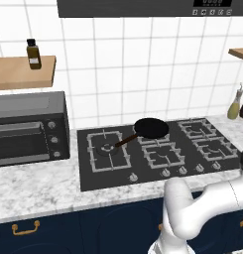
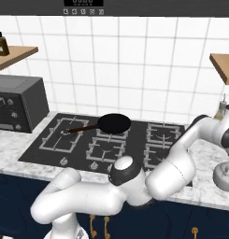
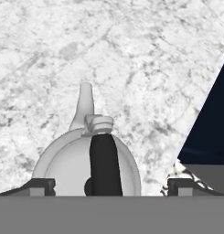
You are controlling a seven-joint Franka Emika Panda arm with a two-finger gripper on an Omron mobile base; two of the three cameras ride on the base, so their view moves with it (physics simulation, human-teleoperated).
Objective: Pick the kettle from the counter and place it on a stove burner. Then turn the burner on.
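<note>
step: first bit, the pick. The arm is reaching way off to the right of the stove, hand hanging right over the kettle
kettle: sitting upright on the marble counter, close to the front edge, spout pointing away from the hand. From the right base view it's at the far right, well apart from the burners
gripper: gripper fingers spread wide, one tip either side of the kettle body, dark handle running between them, nothing pinched yet
pan: black frying pan parked on a back burner, so that spot looks taken
next: I'd guess drop a touch lower, squeeze on the handle, lift, carry left to a free burner
knobs: row along the stove front, untouched for now
</note>
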